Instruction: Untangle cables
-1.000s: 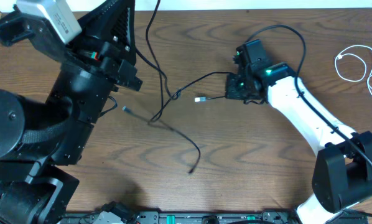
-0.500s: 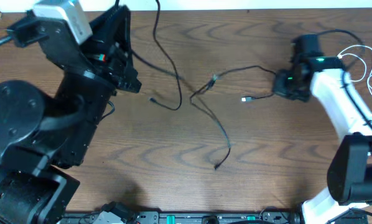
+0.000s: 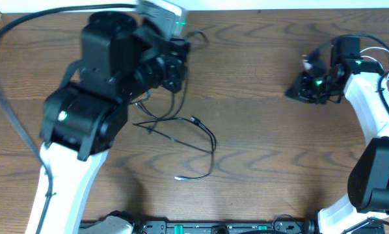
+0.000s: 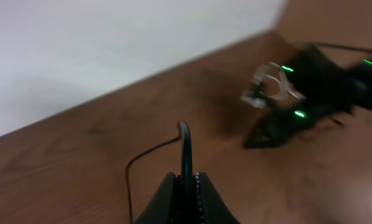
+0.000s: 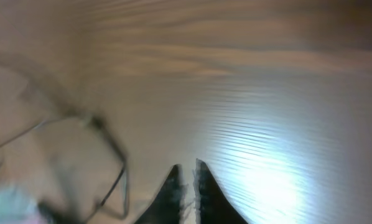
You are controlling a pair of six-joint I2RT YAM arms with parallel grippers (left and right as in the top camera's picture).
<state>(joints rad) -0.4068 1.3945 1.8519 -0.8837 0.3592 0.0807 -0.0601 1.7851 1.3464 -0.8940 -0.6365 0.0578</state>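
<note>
Black cables point(image 3: 213, 144) now farther left, one in left claw point(image 4: 186, 177).

Left gripper point(image 4: 186, 177) has swung toward table centre, dragging a black cable point(image 4: 185, 149) leftward; right gripper point(image 3: 291, 93) withdrew right, seemingly empty.

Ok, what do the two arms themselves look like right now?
Left arm: black joints, white lower link, green light near the wrist, thick black cable looping off. Right arm: white link, black base and gripper, green lights. Fingers black, tapered.
</note>
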